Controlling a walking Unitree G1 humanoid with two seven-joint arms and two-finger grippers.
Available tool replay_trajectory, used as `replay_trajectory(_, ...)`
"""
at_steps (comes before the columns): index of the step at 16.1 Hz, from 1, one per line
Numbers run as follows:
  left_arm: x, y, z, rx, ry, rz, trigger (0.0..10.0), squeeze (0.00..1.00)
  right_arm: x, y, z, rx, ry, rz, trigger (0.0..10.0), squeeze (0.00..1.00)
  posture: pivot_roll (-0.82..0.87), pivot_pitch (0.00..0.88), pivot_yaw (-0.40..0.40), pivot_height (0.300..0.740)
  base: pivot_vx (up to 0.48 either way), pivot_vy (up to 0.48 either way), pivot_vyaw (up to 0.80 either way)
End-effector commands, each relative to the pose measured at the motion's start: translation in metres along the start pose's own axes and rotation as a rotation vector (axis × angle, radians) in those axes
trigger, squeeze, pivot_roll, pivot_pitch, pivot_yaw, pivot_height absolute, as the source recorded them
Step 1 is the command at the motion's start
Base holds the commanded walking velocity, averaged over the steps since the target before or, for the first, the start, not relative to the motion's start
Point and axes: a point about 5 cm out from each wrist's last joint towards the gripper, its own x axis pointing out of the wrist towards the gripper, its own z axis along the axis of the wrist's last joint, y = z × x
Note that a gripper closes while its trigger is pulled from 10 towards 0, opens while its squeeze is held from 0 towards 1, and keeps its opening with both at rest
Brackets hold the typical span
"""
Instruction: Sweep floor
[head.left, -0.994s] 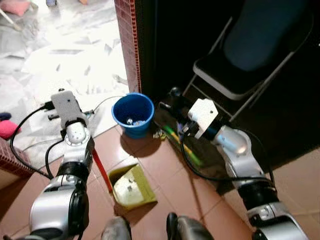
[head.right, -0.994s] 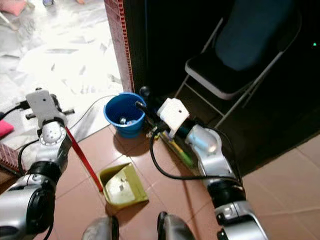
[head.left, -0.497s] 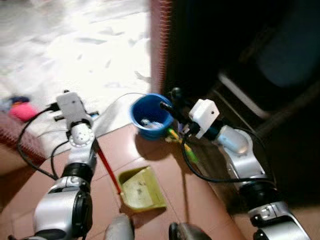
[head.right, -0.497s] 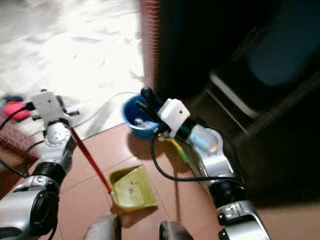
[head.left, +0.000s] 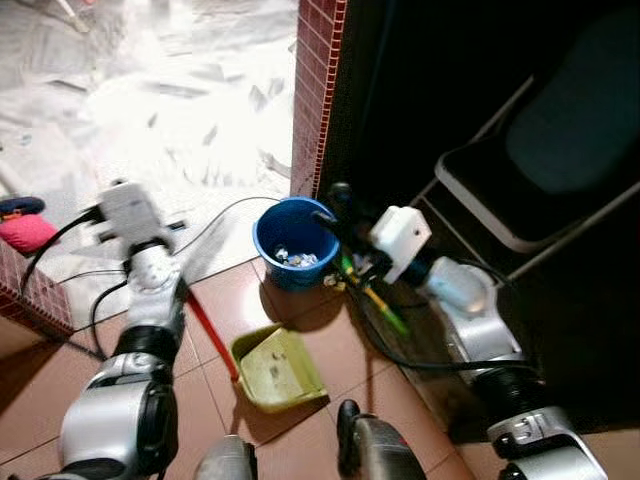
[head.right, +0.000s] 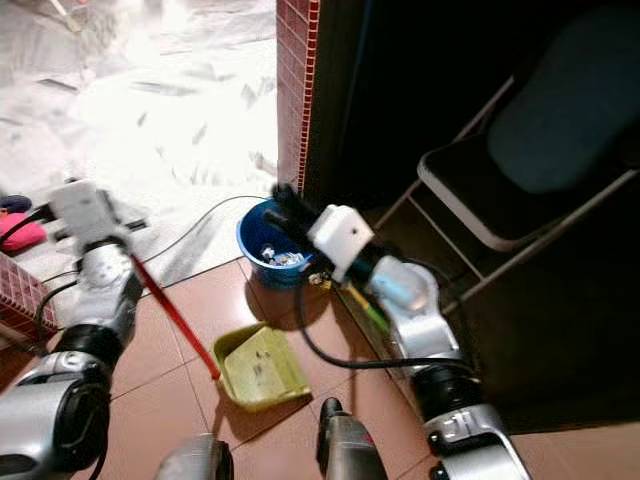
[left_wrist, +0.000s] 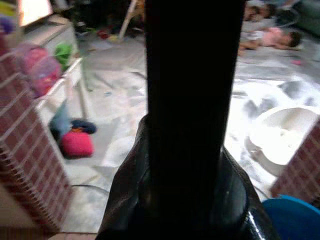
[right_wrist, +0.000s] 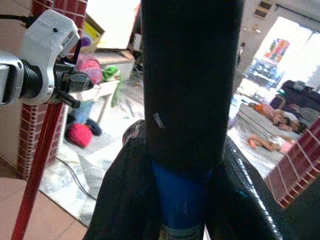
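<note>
In the left eye view, the left tool (head.left: 140, 243) holds up a red handle (head.left: 208, 336) that slopes down to the yellow-green dustpan (head.left: 277, 367) on the tiled floor (head.left: 340, 350). The right tool (head.left: 338, 205) holds a green broom just beside the blue bucket (head.left: 293, 240) (a folding chair (head.left: 530, 190) stands behind).

In the left wrist view, its fingers clamp a dark shaft.

In the right wrist view, those fingers close round a dark pole with a blue band
</note>
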Motion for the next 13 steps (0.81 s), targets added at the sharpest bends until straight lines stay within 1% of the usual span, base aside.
replay_trajectory(1, -0.002, -0.001, -0.005, 0.044, 0.018, -0.012, 10.0, 0.0, 0.003, -0.004, 0.011, -0.044, -0.061, 0.002, 10.0, 0.0, -0.07, 0.165, -0.01, 0.74, 0.0, 0.0, 0.0)
replay_trajectory(3, -0.003, -0.001, -0.005, 0.055, 0.015, -0.007, 10.0, 0.0, 0.002, -0.004, 0.009, -0.03, -0.051, 0.001, 10.0, 0.0, -0.07, 0.159, -0.01, 0.74, 0.0, 0.0, 0.0)
replay_trajectory(4, -0.003, 0.0, -0.004, 0.073, -0.002, 0.004, 10.0, 0.0, 0.0, -0.001, 0.006, 0.002, -0.035, 0.012, 10.0, 0.0, -0.07, 0.156, -0.009, 0.74, 0.0, 0.0, 0.0)
replay_trajectory(6, -0.003, 0.005, -0.007, 0.084, 0.005, 0.022, 10.0, 0.0, -0.003, 0.006, 0.0, 0.096, -0.001, 0.042, 10.0, 0.0, -0.07, 0.15, -0.008, 0.74, 0.0, 0.0, 0.0)
replay_trajectory(8, -0.002, 0.004, -0.006, 0.084, 0.0, 0.016, 10.0, 0.0, -0.004, 0.011, -0.001, 0.245, 0.024, 0.073, 10.0, 0.0, -0.07, 0.144, -0.006, 0.74, 0.0, 0.0, 0.0)
replay_trajectory(9, -0.002, 0.003, -0.005, 0.083, 0.001, 0.015, 10.0, 0.0, -0.005, 0.015, 0.001, 0.332, 0.036, 0.122, 10.0, 0.0, -0.07, 0.139, -0.006, 0.74, 0.0, 0.0, 0.0)
replay_trajectory(10, -0.001, 0.003, -0.005, 0.082, 0.003, 0.015, 10.0, 0.0, -0.005, 0.016, 0.006, 0.364, 0.029, 0.16, 10.0, 0.0, -0.07, 0.134, -0.006, 0.74, 0.0, 0.0, 0.0)
replay_trajectory(12, 0.001, 0.004, -0.004, 0.085, 0.007, 0.017, 10.0, 0.0, -0.002, 0.013, 0.015, 0.404, -0.004, 0.184, 10.0, 0.0, -0.08, 0.128, -0.003, 0.74, 0.0, 0.0, 0.0)
replay_trajectory(13, 0.002, 0.005, -0.004, 0.089, 0.011, 0.02, 10.0, 0.0, 0.002, 0.006, 0.024, 0.436, -0.036, 0.19, 10.0, 0.0, -0.08, 0.119, -0.002, 0.74, 0.0, 0.0, 0.0)
